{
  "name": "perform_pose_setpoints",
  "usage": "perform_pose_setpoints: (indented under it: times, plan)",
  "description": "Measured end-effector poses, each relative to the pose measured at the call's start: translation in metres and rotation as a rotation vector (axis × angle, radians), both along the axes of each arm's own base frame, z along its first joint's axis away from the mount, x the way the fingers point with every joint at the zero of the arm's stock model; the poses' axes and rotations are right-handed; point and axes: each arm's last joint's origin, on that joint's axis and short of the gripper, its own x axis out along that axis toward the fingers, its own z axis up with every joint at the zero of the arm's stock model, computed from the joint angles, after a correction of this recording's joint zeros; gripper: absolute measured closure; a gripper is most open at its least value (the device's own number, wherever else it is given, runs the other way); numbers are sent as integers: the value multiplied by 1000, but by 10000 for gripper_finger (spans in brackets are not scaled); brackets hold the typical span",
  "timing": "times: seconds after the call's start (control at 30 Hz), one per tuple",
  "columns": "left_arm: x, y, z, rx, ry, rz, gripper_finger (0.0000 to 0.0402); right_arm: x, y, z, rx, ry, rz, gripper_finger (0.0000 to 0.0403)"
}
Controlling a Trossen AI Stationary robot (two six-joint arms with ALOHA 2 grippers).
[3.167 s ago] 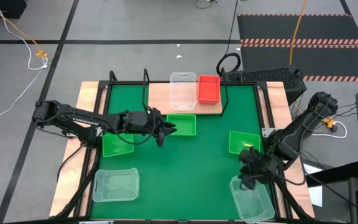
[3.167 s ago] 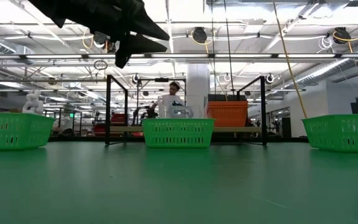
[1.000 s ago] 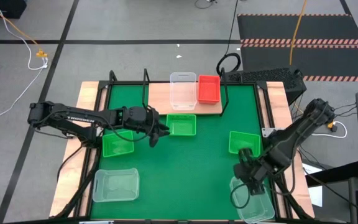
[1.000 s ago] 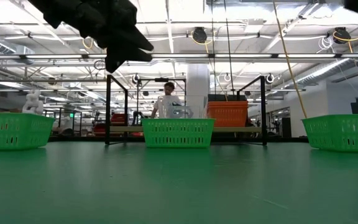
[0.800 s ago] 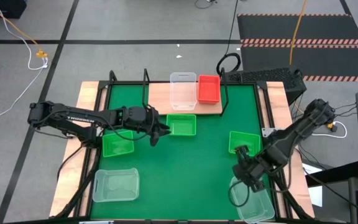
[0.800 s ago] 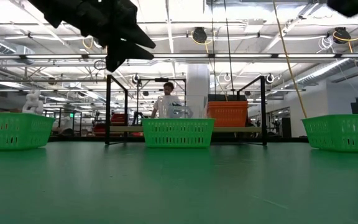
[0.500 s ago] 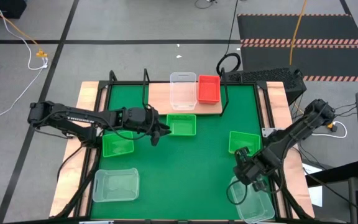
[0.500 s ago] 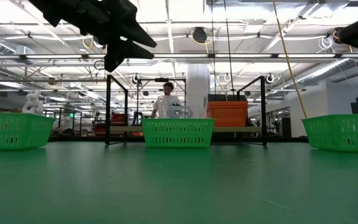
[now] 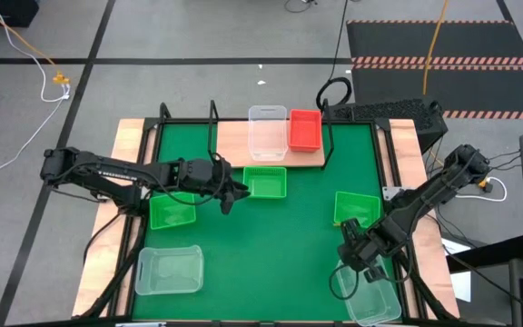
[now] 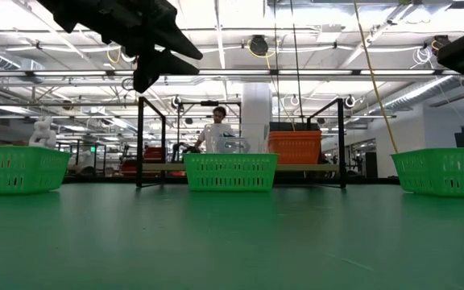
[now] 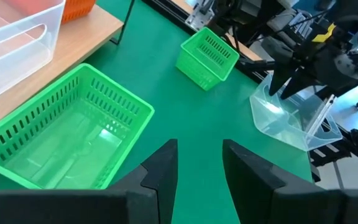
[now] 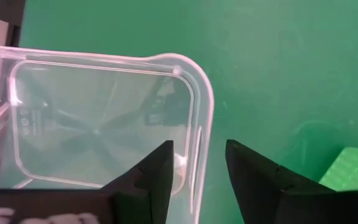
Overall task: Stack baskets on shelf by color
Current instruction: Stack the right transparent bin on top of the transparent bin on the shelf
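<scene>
Clear basket rim between open right gripper, seemingly untouched

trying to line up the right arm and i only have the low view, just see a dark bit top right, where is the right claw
Observer: The right claw hangs over the near right of the mat, above the rim of a clear basket.
Operator: is it gripping it
Observer: No. The right wrist view shows its fingers open, straddling that basket's wall.
Operator: and the left one
Observer: The left claw is open and empty, beside the middle green basket in front of the shelf.
</scene>
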Motion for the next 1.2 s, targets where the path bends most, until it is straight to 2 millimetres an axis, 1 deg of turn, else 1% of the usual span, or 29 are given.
perform_pose_setpoints:
  times: [0.27,0.5,0.6,0.7,0.77,0.9,0.97,1.03,1.1,1.2]
  plan:
    - [0,0,0,-1,0,4,275,1,-2,-3,-44,-31,-15,281]
    - [0,1,0,9,-6,24,275,-4,-6,-26,-11,4,-68,311]
    - [1,1,2,-7,-27,32,275,1,-6,-28,28,-19,-135,334]
    - [2,1,5,-42,-56,34,275,7,-6,-26,82,-42,-228,378]
    - [-1,1,10,-51,-72,30,275,10,-7,-22,125,-67,-285,395]
    - [-5,0,29,-32,-81,20,275,17,-16,-3,232,-195,-466,399]
    - [-6,1,47,-8,-109,15,275,17,-27,10,242,-299,-588,400]
    - [-10,1,60,31,-81,20,275,14,-41,23,245,-409,-762,400]
    - [-9,2,79,70,-99,31,275,9,-56,37,253,-540,-947,400]
    - [-11,3,106,146,-98,59,275,0,-78,57,242,-804,-1255,401]
